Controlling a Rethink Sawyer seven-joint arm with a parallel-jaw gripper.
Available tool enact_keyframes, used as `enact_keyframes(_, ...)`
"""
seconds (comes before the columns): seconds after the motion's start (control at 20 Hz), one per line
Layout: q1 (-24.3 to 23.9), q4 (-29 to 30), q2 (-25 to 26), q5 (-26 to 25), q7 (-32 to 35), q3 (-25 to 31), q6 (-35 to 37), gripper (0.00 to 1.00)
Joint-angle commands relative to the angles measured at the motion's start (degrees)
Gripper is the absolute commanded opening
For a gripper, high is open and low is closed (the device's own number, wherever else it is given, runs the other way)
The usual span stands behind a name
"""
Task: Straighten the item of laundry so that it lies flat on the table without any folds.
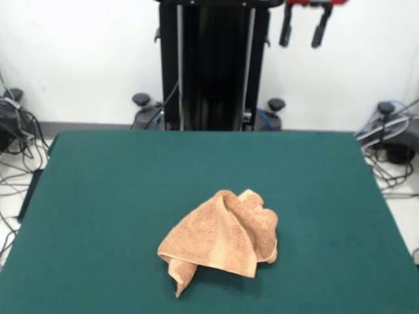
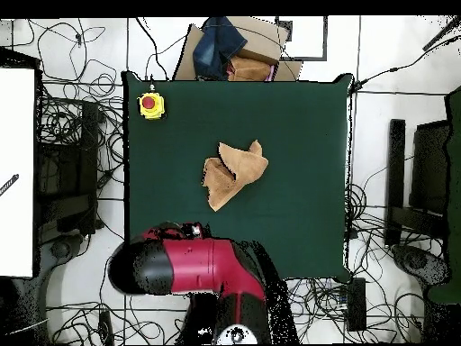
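Note:
The item of laundry [image 1: 222, 239] is an orange-tan towel, lying crumpled in a folded heap on the green table [image 1: 118, 196], a little toward the front edge. From overhead the towel [image 2: 234, 171] sits near the middle of the table [image 2: 306, 216], with overlapping flaps and one pointed corner sticking out. My gripper [image 1: 303, 27] hangs high at the top right of the front view, above the table just inside its far edge and far from the towel. Its two black fingers stand apart, open, with nothing between them.
A yellow box with a red button [image 2: 151, 104] sits on one table corner in the overhead view. My red arm [image 2: 194, 266] lies folded along the table's edge by the base. A cardboard box with dark cloth [image 2: 236, 47] lies off the opposite edge. Cables cover the floor around the table.

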Motion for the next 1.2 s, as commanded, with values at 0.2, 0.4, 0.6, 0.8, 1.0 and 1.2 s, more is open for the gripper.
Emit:
enact_keyframes(0.2,1.09,-11.99,15.36,0.32,12.4,-1.15,-1.3,1.0)
enact_keyframes(0.4,1.88,-13.18,15.99,2.07,13.65,-1.19,-0.22,1.0)
enact_keyframes(0.6,0.69,-15.76,17.79,4.05,13.84,-0.37,0.1,1.0)
enact_keyframes(0.8,-0.33,-17.47,16.9,5.63,12.5,0.34,3.11,1.0)
enact_keyframes(1.0,-1.28,-19.16,17.6,5.77,10.99,0.47,3.68,1.0)
enact_keyframes(1.2,-0.91,-20.91,19.17,5.46,10.67,0.13,3.72,1.0)
